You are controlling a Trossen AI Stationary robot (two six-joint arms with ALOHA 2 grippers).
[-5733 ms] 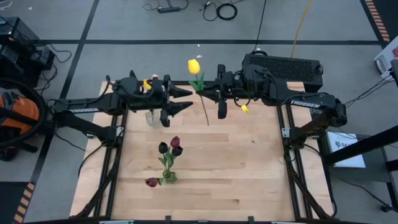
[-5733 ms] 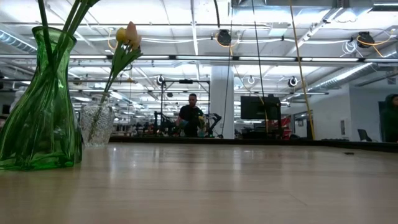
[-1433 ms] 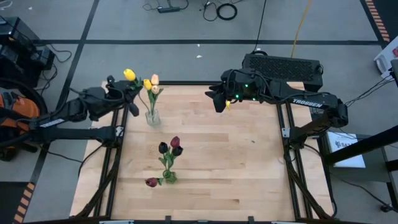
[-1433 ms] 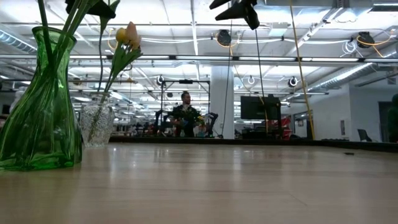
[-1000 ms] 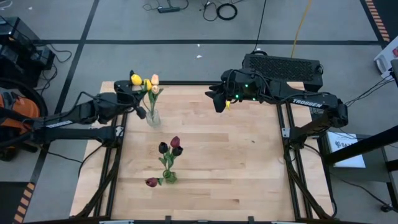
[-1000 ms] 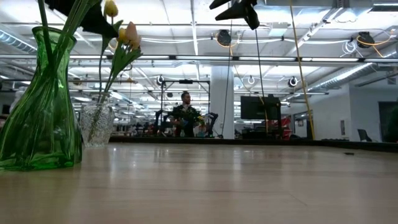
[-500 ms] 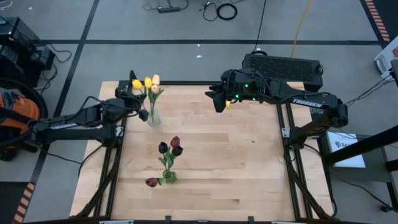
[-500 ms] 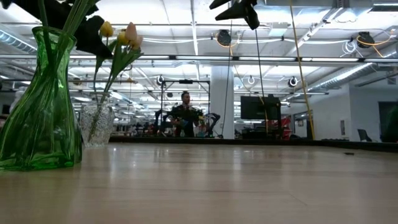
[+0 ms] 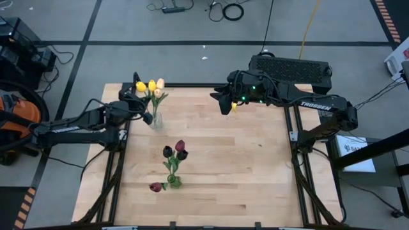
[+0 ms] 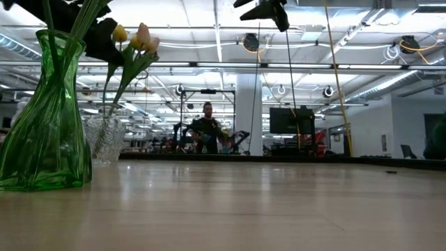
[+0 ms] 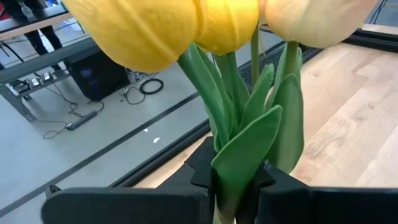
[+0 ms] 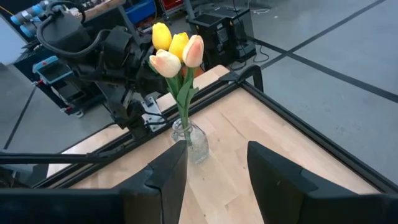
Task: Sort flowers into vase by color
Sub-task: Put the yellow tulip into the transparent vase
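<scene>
- Left gripper (image 9: pixel 146 110), jaws closed on yellow tulip (image 9: pixel 140 86), lowering stem into clear vase (image 9: pixel 156 120) beside matching pale blooms.
- Right gripper (image 9: pixel 222 105), jaws part open, empty, parked clear.
- Maroon tulips (image 9: pixel 174 151) in green vase (image 10: pixel 43 118), kept apart by color.

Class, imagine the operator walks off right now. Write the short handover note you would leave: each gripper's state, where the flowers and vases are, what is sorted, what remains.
Left gripper: at the clear vase, closed on a yellow tulip whose stem is down at the vase mouth.
Right gripper: open, empty, parked high at the table's far edge.
Clear vase: two yellow heads and two cream-peach tulips bunched together.
Green vase: holds the dark red tulips.
Done: no loose flowers are visible on the table.
Left: release the yellow tulip and withdraw.
</scene>
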